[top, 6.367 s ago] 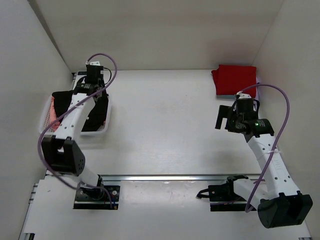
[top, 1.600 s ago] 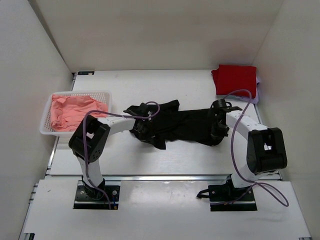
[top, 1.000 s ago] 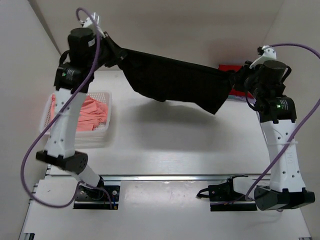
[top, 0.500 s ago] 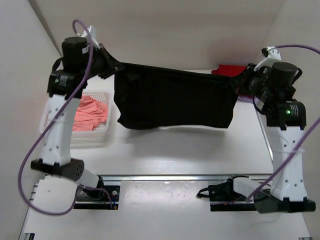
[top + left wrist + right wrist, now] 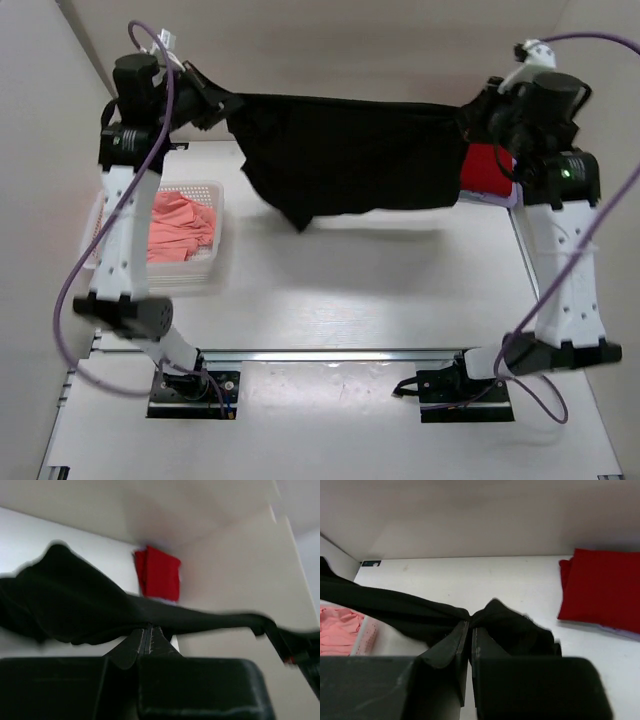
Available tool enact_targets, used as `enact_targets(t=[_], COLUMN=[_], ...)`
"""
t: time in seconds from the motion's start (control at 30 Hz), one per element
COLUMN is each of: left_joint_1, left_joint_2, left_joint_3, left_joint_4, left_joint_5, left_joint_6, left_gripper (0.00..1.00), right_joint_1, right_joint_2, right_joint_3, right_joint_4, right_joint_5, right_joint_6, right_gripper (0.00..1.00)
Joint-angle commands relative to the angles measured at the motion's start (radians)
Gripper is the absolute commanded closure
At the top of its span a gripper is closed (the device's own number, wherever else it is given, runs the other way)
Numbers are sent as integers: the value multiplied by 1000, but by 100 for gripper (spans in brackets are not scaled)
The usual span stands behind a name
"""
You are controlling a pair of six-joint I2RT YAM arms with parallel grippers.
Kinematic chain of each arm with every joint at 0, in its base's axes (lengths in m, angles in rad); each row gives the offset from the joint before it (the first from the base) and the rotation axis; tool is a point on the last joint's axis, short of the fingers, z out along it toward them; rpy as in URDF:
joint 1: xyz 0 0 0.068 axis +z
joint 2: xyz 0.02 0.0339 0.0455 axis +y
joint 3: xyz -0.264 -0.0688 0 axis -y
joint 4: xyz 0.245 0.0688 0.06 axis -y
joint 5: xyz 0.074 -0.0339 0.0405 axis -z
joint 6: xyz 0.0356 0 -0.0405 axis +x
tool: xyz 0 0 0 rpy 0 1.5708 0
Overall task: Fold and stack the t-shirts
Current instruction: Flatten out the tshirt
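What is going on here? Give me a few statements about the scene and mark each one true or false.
1. The black t-shirt hangs in the air, stretched between the two arms. True.
2. The left gripper is open and empty. False: it is shut on the black t-shirt.
3. The white basket holds salmon-pink cloth. True.
4. The red t-shirt lies in the basket. False: it lies folded at the far right corner of the table.
5. The right gripper is shut on the black t-shirt. True.
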Motion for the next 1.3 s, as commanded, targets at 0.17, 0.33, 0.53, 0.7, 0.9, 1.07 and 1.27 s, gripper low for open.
enact_targets(t=[0.17,0.33,0.53,0.7,0.9,1.07,1.27], left_joint_1=[-147,-133,-144,-136,-157,-180,-182], left_joint_2=[-501,-645,-606,-566,-490,-383,-227], left_joint_3=[-788,-1293,-1367,-1389,-1396,-1339,-1322], left_joint_4=[108,164,261,264,201,137,143], left_joint_5=[-55,24,101,69,-81,-211,-241], left_joint_6=[24,-18,-36,-22,25,86,119], left_gripper=[100,70,58,52,52,43,38], right_joint_1=[-106,-71,-132,-145,-148,-134,-115], right_joint_2=[-232,-275,-329,-303,-197,-20,145], right_joint_3=[-563,-857,-1018,-1072,-1132,-1037,-917], right_joint_4=[42,-53,-23,18,188,241,253], right_joint_5=[-115,-18,6,19,26,61,96], right_joint_6=[69,152,160,126,106,101,108], right_gripper=[100,80,25,25,26,23,22])
